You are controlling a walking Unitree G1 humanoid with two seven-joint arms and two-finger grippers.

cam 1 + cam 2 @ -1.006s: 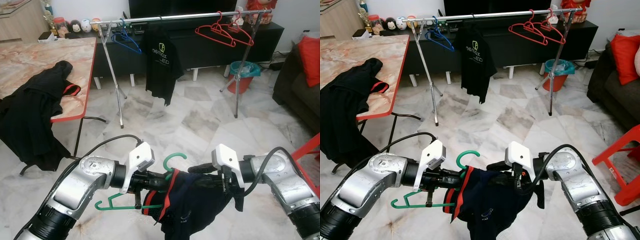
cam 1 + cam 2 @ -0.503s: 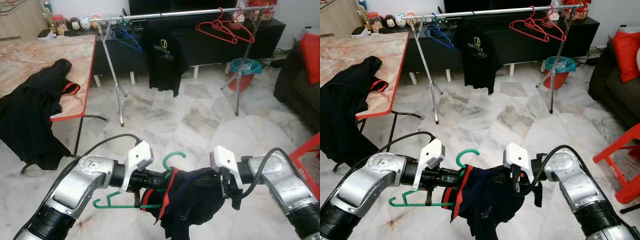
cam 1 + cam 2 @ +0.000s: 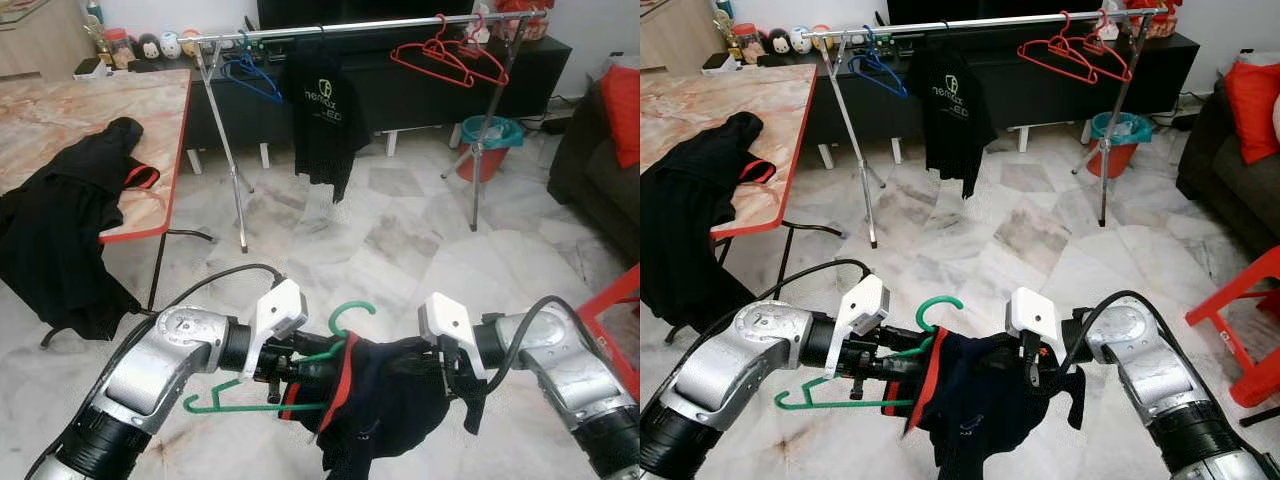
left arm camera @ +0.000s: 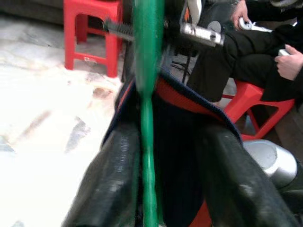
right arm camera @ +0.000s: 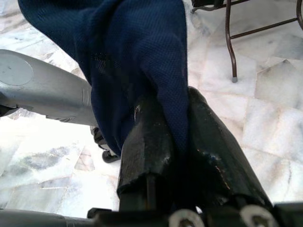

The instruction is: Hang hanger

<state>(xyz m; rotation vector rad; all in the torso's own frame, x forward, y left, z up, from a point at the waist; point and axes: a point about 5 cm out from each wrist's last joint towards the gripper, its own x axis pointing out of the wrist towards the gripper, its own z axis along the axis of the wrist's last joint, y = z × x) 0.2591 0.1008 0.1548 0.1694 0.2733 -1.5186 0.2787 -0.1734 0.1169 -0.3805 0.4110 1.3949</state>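
A green hanger [image 3: 240,407] is low in front of me at my left gripper [image 3: 305,368], which is open around it near the hook. A dark navy garment with red trim [image 3: 385,410] drapes over the hanger and hangs between my arms. My right gripper [image 3: 405,352] is shut on the garment's cloth. In the left wrist view the hanger [image 4: 147,94] runs along one finger [image 4: 113,179], with the garment's collar [image 4: 180,142] between the fingers. In the right wrist view, navy cloth [image 5: 142,56] is pinched between the fingers [image 5: 142,151]. The clothes rail [image 3: 380,24] stands across the room.
On the rail hang a blue hanger [image 3: 250,75], a black T-shirt [image 3: 325,115] and red hangers [image 3: 450,60]. A marble table [image 3: 90,120] with a black garment [image 3: 70,220] stands at left. A teal bin [image 3: 490,140], a sofa and a red stool [image 3: 615,300] are at right. A seated person [image 4: 284,61] is behind.
The hanger and the garment are about where they were. The black T-shirt on the rail sways. The left gripper has opened; the right keeps its hold.
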